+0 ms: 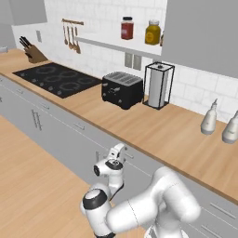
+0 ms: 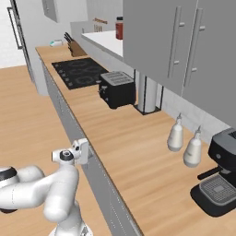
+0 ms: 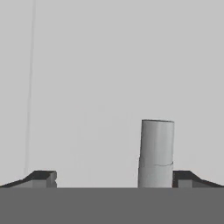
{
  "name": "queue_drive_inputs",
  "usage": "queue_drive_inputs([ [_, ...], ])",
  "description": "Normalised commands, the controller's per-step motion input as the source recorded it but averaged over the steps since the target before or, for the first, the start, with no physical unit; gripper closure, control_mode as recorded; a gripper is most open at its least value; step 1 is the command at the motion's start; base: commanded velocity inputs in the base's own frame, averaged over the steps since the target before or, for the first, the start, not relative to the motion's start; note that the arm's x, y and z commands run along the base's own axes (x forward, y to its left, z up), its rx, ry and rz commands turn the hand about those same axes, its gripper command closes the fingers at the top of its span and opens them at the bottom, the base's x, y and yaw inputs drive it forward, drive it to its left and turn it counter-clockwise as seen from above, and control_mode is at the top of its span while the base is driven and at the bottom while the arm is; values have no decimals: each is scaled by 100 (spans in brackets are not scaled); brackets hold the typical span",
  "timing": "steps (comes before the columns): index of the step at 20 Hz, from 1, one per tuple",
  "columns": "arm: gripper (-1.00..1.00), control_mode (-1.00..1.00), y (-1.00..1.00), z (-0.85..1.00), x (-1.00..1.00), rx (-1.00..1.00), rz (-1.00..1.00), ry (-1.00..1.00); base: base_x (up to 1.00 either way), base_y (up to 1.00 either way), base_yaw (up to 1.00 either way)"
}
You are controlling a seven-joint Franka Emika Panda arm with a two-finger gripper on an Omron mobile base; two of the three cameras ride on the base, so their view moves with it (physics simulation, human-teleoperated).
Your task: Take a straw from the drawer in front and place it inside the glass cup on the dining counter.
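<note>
toaster (image 1: 122, 89) black | worktop (image 1: 158, 128) light wood | cabinets (image 1: 56, 128) grey | hob (image 1: 58, 79) black

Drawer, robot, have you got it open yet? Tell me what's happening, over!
Gripper open, holding nothing. Drawer shut; grey front close ahead, its bar handle between the fingertips, nearer one of them. Straw not in sight. Nothing in the way.

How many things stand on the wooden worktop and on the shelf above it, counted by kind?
Toaster: 1
Paper towel holder: 1
Knife block: 1
White bottles: 2
Coffee machine: 1
Jars on the shelf: 3
Total: 9
</note>
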Motion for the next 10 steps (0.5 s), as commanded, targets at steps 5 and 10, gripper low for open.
queue_drive_inputs([
  [5, 100, -100, 0, -32, 15, 0, 2, 0, 0, 0, 0],
  [10, 100, -100, 2, -14, -5, 0, 3, 0, 0, 0, 0],
])
